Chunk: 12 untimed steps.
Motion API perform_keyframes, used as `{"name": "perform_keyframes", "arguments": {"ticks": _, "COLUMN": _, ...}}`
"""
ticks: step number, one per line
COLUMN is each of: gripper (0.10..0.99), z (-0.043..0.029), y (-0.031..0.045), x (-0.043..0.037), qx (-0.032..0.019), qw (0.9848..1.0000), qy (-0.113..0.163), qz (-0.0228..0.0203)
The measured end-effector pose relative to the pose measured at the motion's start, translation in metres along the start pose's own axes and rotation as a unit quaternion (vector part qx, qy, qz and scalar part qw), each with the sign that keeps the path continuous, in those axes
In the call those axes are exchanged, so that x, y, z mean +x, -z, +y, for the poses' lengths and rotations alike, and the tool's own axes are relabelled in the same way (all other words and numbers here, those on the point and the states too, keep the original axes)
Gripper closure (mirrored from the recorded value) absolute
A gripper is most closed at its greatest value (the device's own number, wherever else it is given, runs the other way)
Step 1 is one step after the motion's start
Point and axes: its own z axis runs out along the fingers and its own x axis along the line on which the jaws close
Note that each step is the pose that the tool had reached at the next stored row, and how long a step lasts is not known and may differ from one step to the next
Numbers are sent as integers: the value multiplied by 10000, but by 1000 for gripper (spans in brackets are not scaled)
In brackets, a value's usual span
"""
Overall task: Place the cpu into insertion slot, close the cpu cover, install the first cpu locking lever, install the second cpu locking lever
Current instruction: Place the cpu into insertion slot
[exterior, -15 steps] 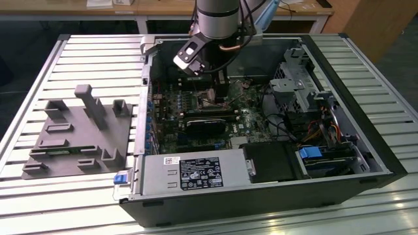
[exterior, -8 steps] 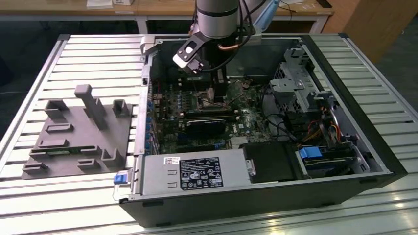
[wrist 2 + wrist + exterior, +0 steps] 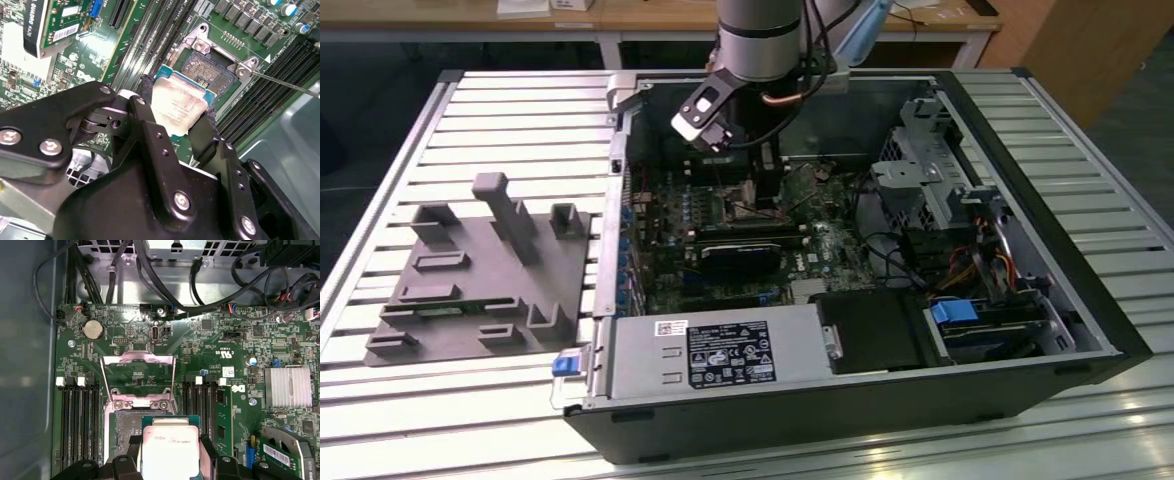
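My gripper (image 3: 177, 114) is shut on the cpu (image 3: 176, 106), a silvery square chip clamped edge to edge between the two black fingers (image 3: 144, 102). The first wrist view shows the cpu (image 3: 170, 447) held just above the near edge of the insertion slot (image 3: 125, 427), whose dark contact field is bare. In the second wrist view the insertion slot (image 3: 212, 70) lies just beyond the chip. The cpu cover (image 3: 137, 358) is flipped open and stands upright behind the slot. A thin lever wire (image 3: 286, 83) sticks out beside it. In the exterior view the gripper (image 3: 750, 195) reaches down inside the computer case.
Long black memory slots (image 3: 80, 425) flank the socket on both sides. Cables (image 3: 165, 285) hang along the board's far edge. A black fan block (image 3: 740, 255), power supply (image 3: 707, 360) and drive cage (image 3: 934, 180) crowd the case. A grey fixture (image 3: 487, 270) sits on the slatted table.
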Motion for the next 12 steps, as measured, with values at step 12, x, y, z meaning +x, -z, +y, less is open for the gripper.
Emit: {"name": "perform_keyframes", "arguments": {"ticks": 12, "gripper": 549, "z": -30, "y": -53, "x": 96, "qx": -55, "qw": 10000, "qy": 1, "qz": 1}}
